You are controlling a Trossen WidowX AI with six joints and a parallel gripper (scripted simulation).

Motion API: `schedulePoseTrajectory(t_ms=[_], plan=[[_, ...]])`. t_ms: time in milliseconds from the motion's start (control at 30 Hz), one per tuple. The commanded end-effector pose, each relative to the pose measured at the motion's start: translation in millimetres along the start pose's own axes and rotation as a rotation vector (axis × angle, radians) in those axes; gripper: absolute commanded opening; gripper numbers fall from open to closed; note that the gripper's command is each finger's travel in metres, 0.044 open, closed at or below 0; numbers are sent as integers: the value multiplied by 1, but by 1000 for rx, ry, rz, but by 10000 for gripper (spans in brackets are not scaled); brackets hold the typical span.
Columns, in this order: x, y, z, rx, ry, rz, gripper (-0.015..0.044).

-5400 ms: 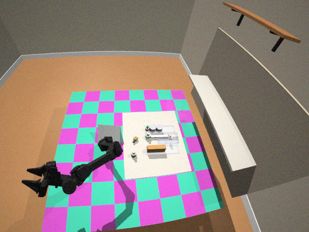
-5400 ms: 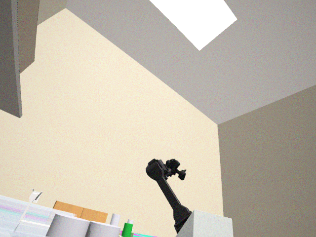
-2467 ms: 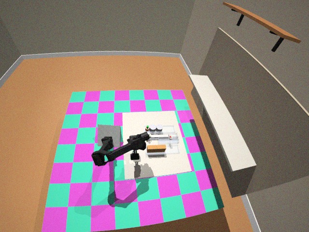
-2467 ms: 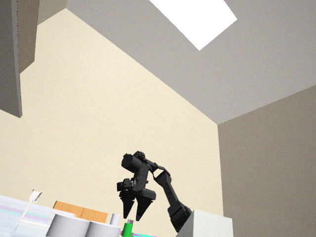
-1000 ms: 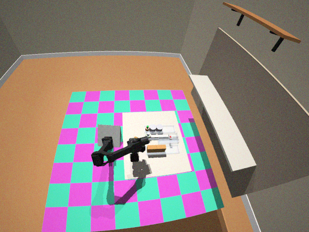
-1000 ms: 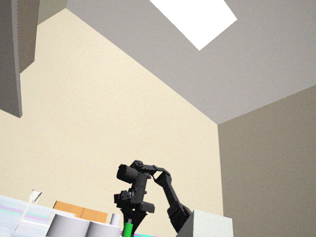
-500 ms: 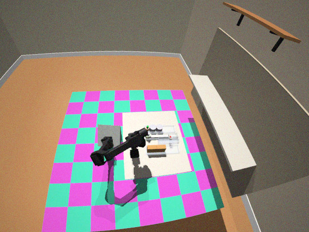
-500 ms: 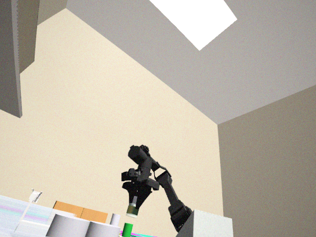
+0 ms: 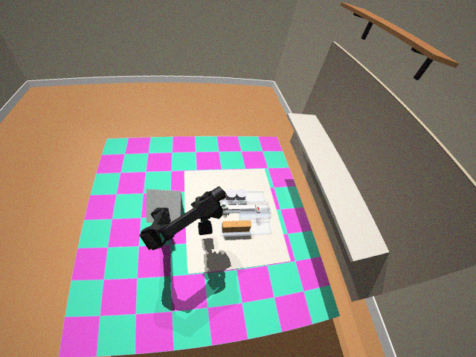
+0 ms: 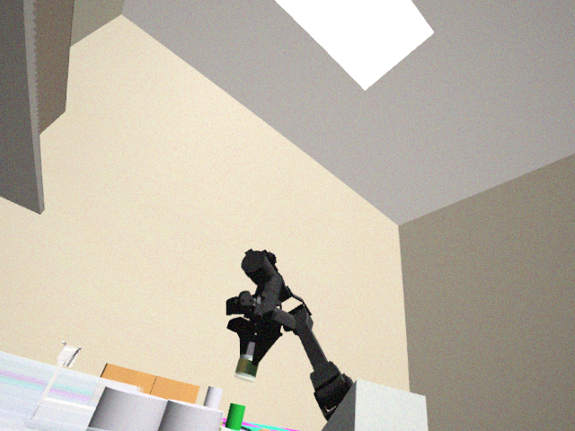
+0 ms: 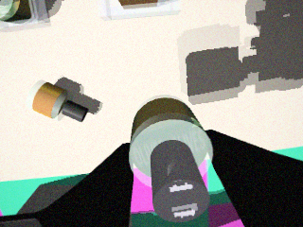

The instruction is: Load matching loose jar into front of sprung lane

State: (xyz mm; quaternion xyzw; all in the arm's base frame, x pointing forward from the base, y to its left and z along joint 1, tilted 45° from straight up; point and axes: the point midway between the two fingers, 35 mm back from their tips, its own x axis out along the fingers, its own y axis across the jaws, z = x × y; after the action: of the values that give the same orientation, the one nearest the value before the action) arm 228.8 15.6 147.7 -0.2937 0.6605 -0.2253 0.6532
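Observation:
My gripper is shut on a clear jar with olive-brown contents and a dark grey cap, and holds it up off the table, slightly tilted in the exterior view. The sprung lane is the clear middle channel, with a red mark near its back. The jar in the lane shows only partly at the wrist view's top left corner, with dark and greenish glass. In the top view my arm hides much of the lane's front. Another loose jar, amber with a dark cap, is on the board.
Orange blocks fill one neighbouring lane. Pale cylinders fill the other. A green cylinder is near the pale ones. A grey block is beside the cream board.

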Motion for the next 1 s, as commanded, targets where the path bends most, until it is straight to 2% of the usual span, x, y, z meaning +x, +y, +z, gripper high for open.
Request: schedulePoseTrajectory(t_ms=[0,967], plan=[[1,14,13,15,1,6,0],[49,128,74,81,55,-13,0]])
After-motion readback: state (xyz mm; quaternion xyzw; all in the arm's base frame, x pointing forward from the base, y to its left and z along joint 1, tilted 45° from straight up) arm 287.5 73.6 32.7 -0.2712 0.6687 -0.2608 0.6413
